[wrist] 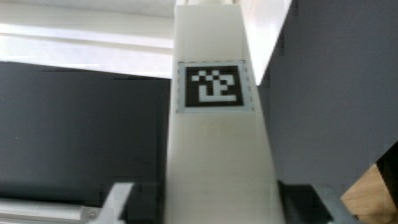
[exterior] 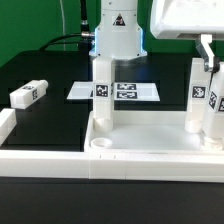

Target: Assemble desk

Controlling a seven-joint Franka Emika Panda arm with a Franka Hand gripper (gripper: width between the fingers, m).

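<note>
I have the two-finger gripper [exterior: 209, 60] in the upper right of the exterior view, closed on a short square white plastic leg bearing a black-and-white tag, the held leg [wrist: 214, 130]. In the wrist view it stands upright between the grey fingers [wrist: 121, 200], which sit against both of its sides.

The large white plastic tray-like desk top with its raised rim [exterior: 55, 158] lies across the lower part of the exterior view. Near the centre of that frame a middle leg [exterior: 102, 110] stands upright in a corner of the tray; I judge it fitted, though I cannot tell how firmly. At the frame's right a tagged right-hand leg [exterior: 199, 95] stands below the gripper, with another white upright just beside it at the edge. I cannot tell which of the two is the one I am gripping.

A loose leg [exterior: 28, 93] lies on the black table [exterior: 60, 75] at mid left, well apart from the tray. The marker board [exterior: 125, 91] lies behind the middle leg.

My reading: about halfway. The held leg looks seated, and the loose leg is untouched.
</note>
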